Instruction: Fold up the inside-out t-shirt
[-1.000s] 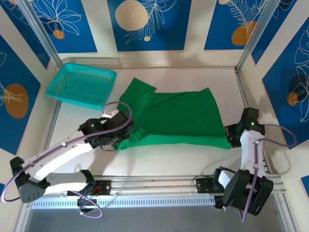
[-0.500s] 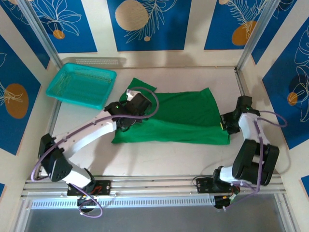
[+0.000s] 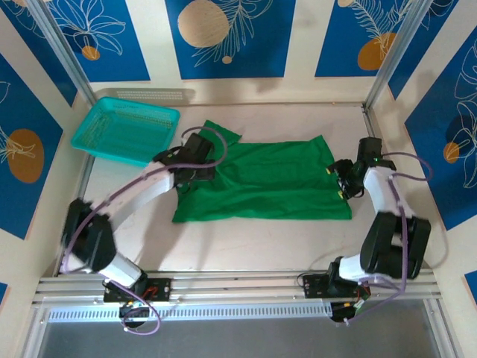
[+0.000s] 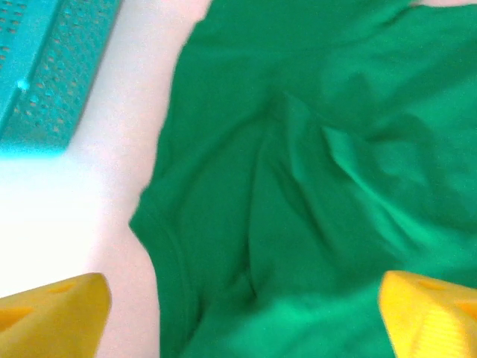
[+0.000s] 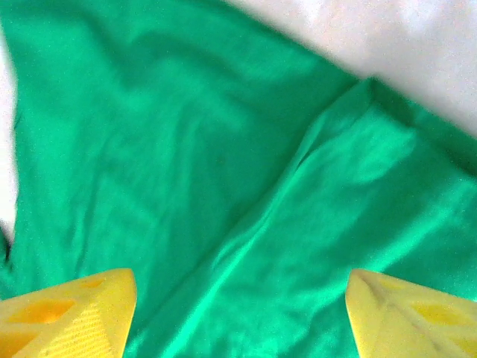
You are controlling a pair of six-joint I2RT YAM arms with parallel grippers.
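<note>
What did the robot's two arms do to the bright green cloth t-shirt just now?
Both moved away from the near edge, farther over the bright green cloth t-shirt; the left gripper and right gripper opened, holding nothing. The teal plastic mesh basket stayed put.

Left wrist view, soft and blurred: the left gripper (image 4: 238, 319) shows just two yellow fingertips (image 4: 52, 313), cropped by the bottom corners. The teal basket (image 4: 45, 67) is cut off at the upper left. The green t-shirt (image 4: 298, 186) runs past the top, right and bottom edges.

Right wrist view: the right gripper (image 5: 238, 313) is cropped the same way.

Top view: the left arm (image 3: 141, 190) hides the shirt's part nearest the tabletop's left edge, and its lower links are smeared.
</note>
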